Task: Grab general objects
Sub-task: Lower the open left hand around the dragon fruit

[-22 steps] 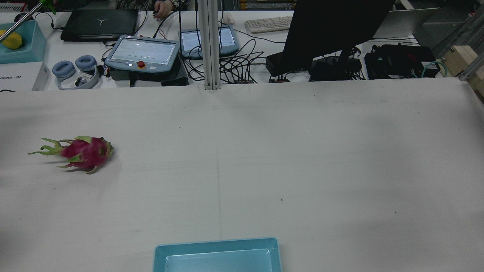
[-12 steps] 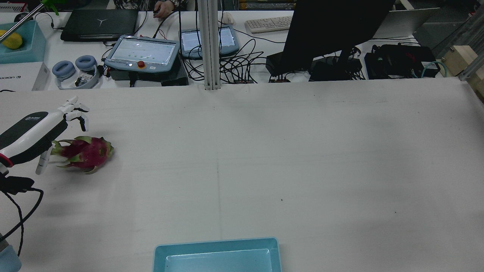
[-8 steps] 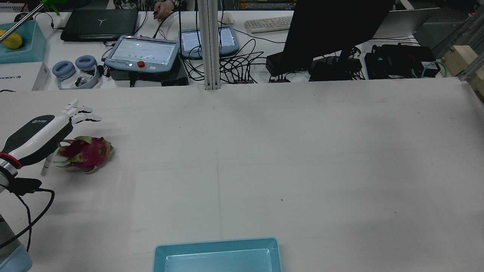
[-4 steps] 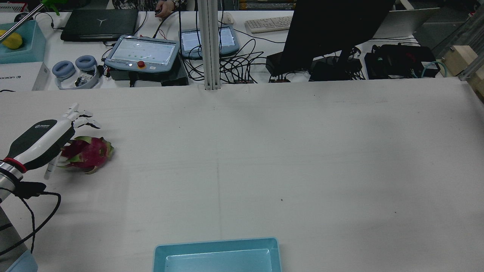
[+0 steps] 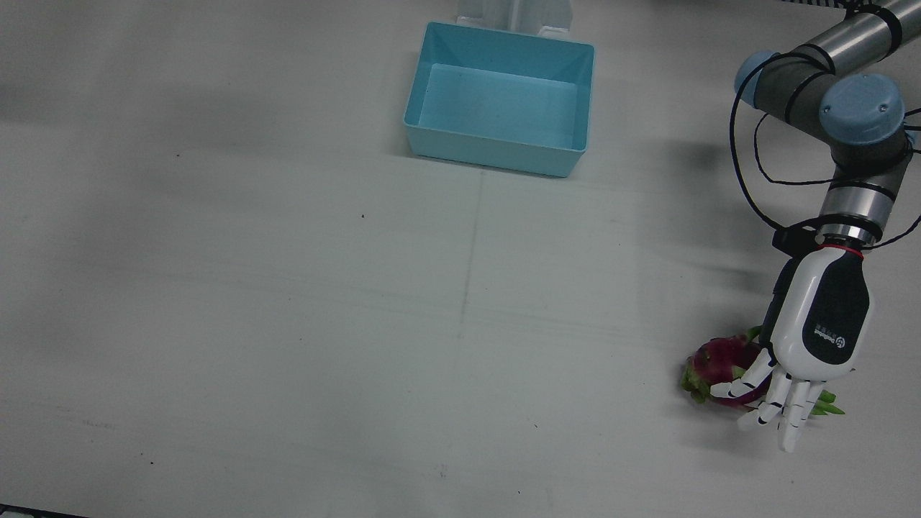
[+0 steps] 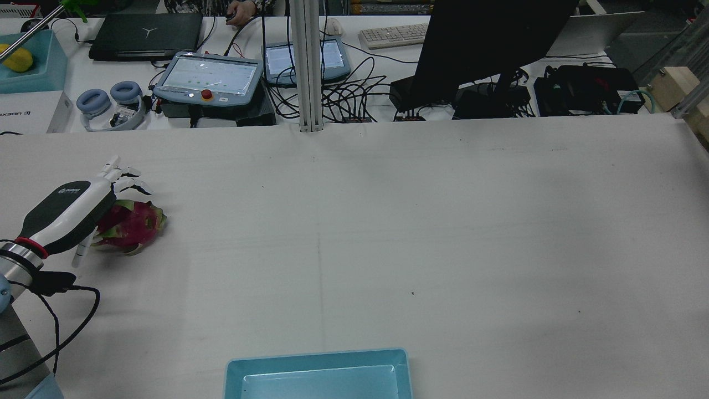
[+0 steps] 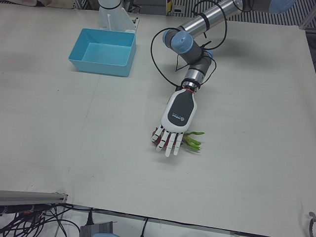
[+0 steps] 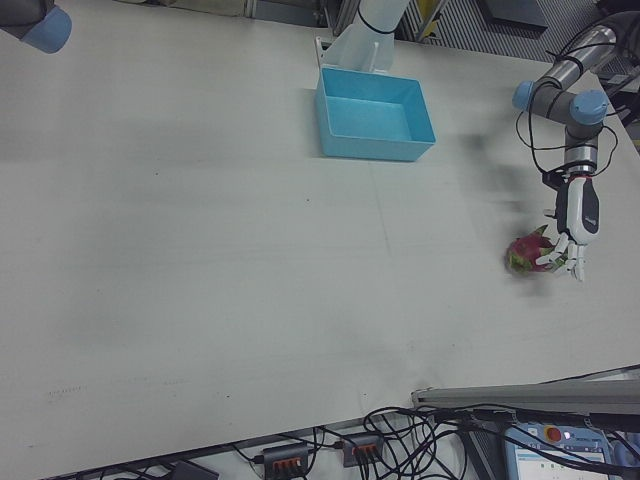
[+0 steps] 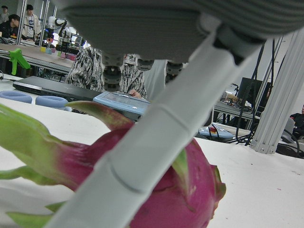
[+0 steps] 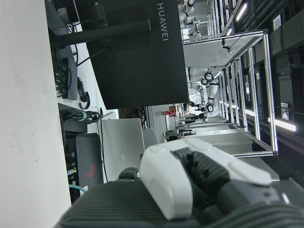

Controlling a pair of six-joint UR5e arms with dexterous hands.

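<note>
A pink dragon fruit [image 6: 135, 224] with green scales lies on the white table near the robot's left edge; it also shows in the front view [image 5: 719, 360] and the right-front view [image 8: 522, 252]. My left hand [image 6: 69, 213] hovers just over its leafy end, palm down, fingers [image 5: 770, 406] spread and open, thumb bent across the fruit. The left-front view shows the hand [image 7: 177, 116] covering most of the fruit. The left hand view shows the fruit [image 9: 190, 190] close beneath a finger. My right hand [image 10: 190, 180] shows only in its own view, off the table.
A light blue bin [image 5: 496, 155] stands on the robot's side at the table's middle, also seen in the rear view [image 6: 316, 357]. Behind the far edge sit teach pendants [image 6: 207, 77], cables and a monitor [image 6: 487, 44]. The right arm's elbow [image 8: 30, 20] is at a corner.
My left hand came in from the left, moved over the dragon fruit's leafy end and sank closer to it. The fruit has not moved.
</note>
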